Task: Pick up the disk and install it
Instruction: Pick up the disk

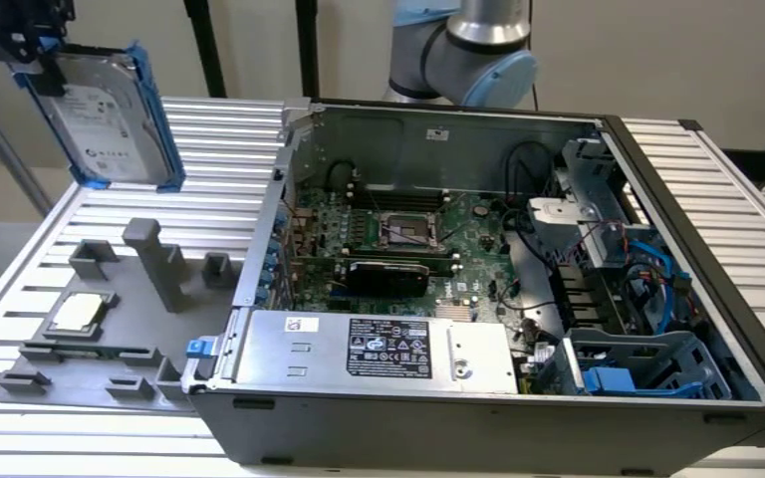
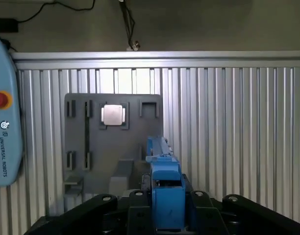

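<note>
High above the slatted table (image 1: 230,134), the fingers (image 1: 40,72) clamp the disk (image 1: 111,115), held nearly upright.

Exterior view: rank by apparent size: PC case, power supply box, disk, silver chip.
PC case
power supply box
disk (held aloft, so its distance to the camera differs; rank against the box unsure)
silver chip

A robot lab workbench
An open computer case (image 1: 489,438) is set on a ribbed metal table (image 1: 735,194); a robot arm (image 1: 476,50) is seen behind it.
</note>
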`<state>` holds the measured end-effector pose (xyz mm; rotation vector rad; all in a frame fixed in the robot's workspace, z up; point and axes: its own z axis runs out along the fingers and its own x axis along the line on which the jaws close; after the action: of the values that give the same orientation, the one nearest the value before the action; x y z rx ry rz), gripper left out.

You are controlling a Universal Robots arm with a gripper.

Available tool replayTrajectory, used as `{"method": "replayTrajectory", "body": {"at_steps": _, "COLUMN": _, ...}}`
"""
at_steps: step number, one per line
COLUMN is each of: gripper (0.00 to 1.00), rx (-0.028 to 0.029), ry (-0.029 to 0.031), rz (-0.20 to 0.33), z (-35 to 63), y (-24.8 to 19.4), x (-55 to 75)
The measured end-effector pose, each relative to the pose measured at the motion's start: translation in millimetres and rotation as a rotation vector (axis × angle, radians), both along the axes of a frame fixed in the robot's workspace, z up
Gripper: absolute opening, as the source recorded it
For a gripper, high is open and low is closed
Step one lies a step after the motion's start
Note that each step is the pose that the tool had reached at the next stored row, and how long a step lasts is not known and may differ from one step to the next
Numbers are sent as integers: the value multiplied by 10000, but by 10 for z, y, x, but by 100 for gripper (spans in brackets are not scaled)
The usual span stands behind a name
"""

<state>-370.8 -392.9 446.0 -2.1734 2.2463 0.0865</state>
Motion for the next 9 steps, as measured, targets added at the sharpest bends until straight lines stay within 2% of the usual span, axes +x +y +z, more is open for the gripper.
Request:
{"method": "replayTrajectory", "body": {"at_steps": 4, "gripper": 0, "rx": 27, "ry": 0, "rz": 8, "z": 160, "y": -34, "x": 180}}
{"method": "replayTrajectory", "body": {"at_steps": 9, "gripper": 0, "rx": 31, "ry": 1, "rz": 12, "z": 310, "y": -84, "x": 403}}
